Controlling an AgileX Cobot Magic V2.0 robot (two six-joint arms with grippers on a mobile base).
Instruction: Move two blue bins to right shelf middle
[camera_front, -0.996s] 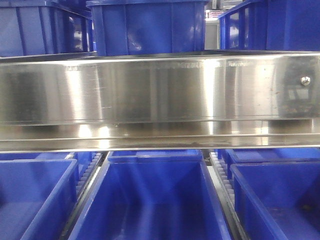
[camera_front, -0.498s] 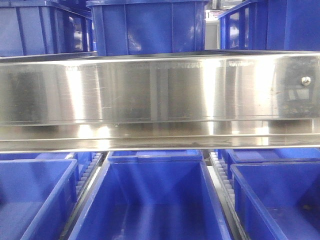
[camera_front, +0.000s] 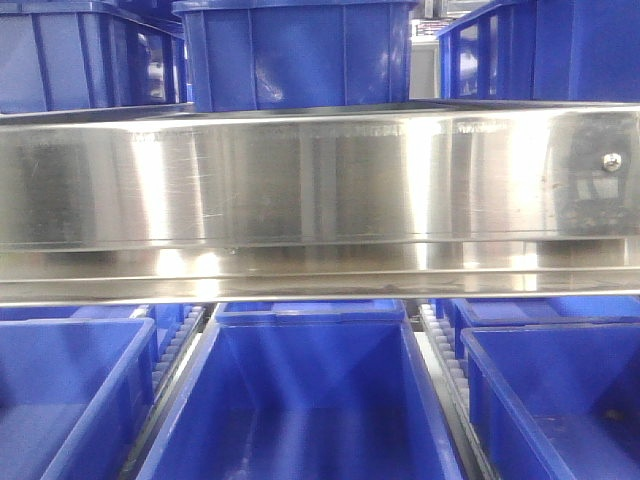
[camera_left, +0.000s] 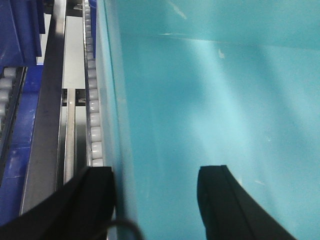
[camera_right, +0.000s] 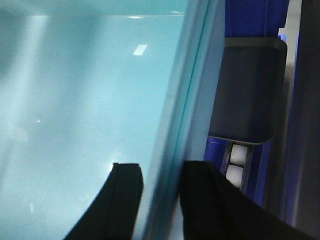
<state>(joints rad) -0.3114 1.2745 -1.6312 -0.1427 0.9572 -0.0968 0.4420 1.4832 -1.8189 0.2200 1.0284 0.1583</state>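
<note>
Straddling bin (camera_left: 215, 90) (left hand (camera_left: 155, 172); right hand (camera_right: 162, 167))

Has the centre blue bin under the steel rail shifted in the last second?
No. The centre blue bin keeps its back rim at the same spot below the steel rail and its screw.

Upper dark blue bins (camera_front: 300, 55): three stood side by side along the top edge of the front view.
Lower dark blue bins (camera_front: 310, 375): three, open-topped, along the bottom edge.
White rollers (camera_left: 95, 107): rows on metal tracks.
Grey plate (camera_right: 248, 90): just above two rollers.
</note>
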